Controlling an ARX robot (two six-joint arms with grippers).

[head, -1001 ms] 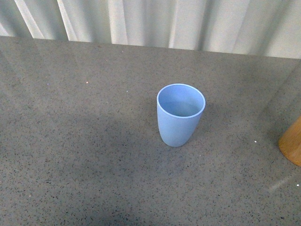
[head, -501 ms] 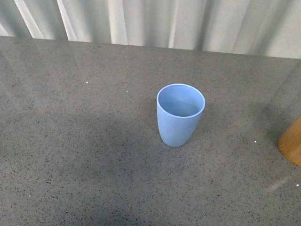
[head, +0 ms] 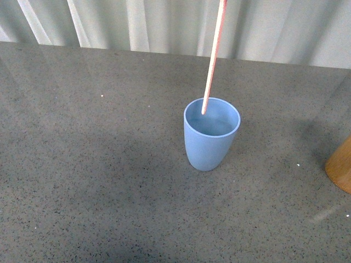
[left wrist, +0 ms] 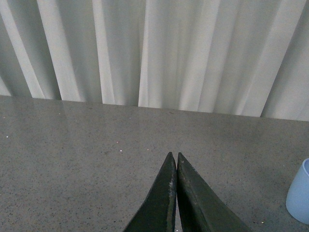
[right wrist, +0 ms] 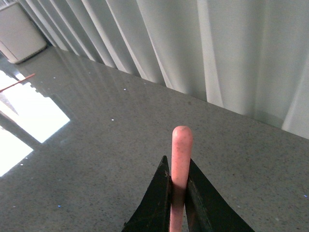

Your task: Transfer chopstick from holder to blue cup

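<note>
The light-blue cup (head: 211, 134) stands upright near the middle of the grey table. One pale pinkish chopstick (head: 213, 55) hangs almost upright from above the front view, its lower tip just inside the cup's rim. My right gripper (right wrist: 177, 166) is shut on that chopstick (right wrist: 182, 145), with the rounded end sticking out past the fingertips; the gripper itself is out of the front view. The orange-brown holder (head: 341, 164) shows partly at the right edge. My left gripper (left wrist: 173, 157) is shut and empty over bare table, with the cup's edge (left wrist: 300, 193) off to its side.
White curtains (head: 175, 22) hang behind the table's far edge. A second thin stick (right wrist: 17, 82) and a white box (right wrist: 19, 29) show far off in the right wrist view, beside bright light patches on the table.
The chopstick has come into the front view from above and its tip now reaches the cup's mouth. The cup has not moved.
</note>
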